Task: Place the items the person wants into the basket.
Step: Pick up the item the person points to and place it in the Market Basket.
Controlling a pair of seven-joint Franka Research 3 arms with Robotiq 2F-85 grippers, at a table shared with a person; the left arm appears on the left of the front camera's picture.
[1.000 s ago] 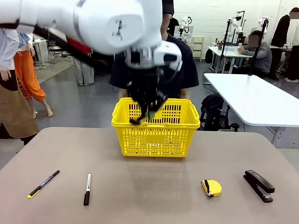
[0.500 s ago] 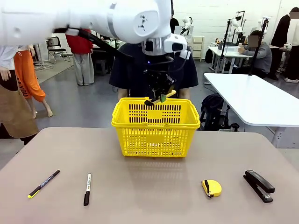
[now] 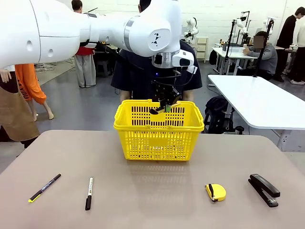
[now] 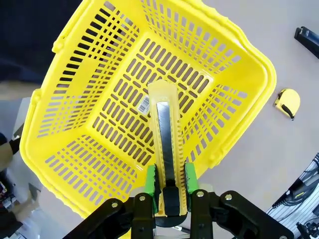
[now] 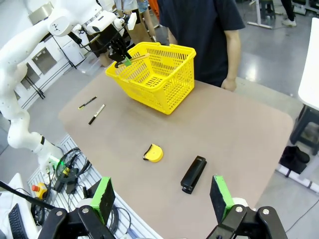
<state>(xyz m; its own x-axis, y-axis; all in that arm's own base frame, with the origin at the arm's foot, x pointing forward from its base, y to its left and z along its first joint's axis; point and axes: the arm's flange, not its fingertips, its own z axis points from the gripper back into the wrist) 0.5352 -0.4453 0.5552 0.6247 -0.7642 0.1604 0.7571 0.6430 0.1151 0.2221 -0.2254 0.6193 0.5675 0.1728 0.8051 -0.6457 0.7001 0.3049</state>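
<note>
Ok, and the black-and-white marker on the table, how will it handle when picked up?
Probably stiff and light: the marker is a slim, straight stick. Its barrel looks round, so a sideways nudge may roll it. It lies flat on the table, so a pinch likely has to come in low.

front: across table [image 3: 152, 200] toward person [image 3: 131, 78] | left wrist: close above basket [image 4: 89, 99] | right wrist: high, far | shared: basket

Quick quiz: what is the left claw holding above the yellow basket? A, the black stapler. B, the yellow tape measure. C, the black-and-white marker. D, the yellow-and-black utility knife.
D: the left claw clamps the utility knife between its green pads, over the basket.
</note>
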